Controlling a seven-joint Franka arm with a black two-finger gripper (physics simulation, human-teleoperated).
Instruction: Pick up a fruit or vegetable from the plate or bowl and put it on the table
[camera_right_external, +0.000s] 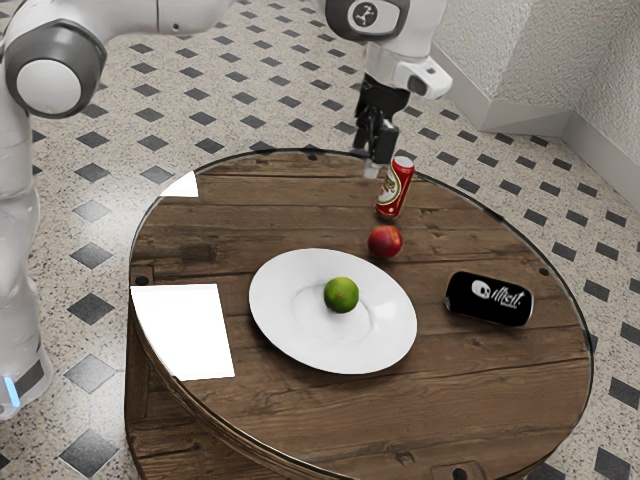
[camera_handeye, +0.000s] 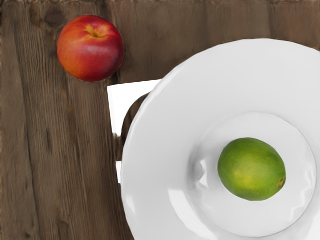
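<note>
1. Lime (camera_right_external: 341, 294): a small green fruit resting in the well (camera_handeye: 235, 220) of the white plate (camera_right_external: 275, 325), its pointed tip (camera_handeye: 280, 183) lying sideways. Probably light, firm and tolerant of a moderate squeeze; its smooth, rounded skin may slip or roll if pinched off-centre.

2. Recommended hold: across the widest girth, on opposite flanks, with the lime's long axis running between the fingers. A grip above the girth could squeeze it out downward.

3. Gripper (camera_right_external: 366, 162): raised near the far edge of the round wooden table (camera_right_external: 480, 400), fingers parted, nothing between them. It would need to be centred over the lime, then lowered.

4. Plate: the likeliest hindrance. Its rim surrounds the fruit, and fingertips lowered too far could strike the well; the plate appears rigid and hard.

5. Nectarine (camera_right_external: 385, 242): on the table just beyond the plate's rim, on the side towards the red can (camera_right_external: 396, 188). It could roll if brushed.

6. Red can: upright near the table's far edge, close to the gripper; a low sweep might topple it.

7. Black can (camera_right_external: 490, 299): on its side, between the plate and the table's edge at the exterior view's right; it too may roll.
</note>
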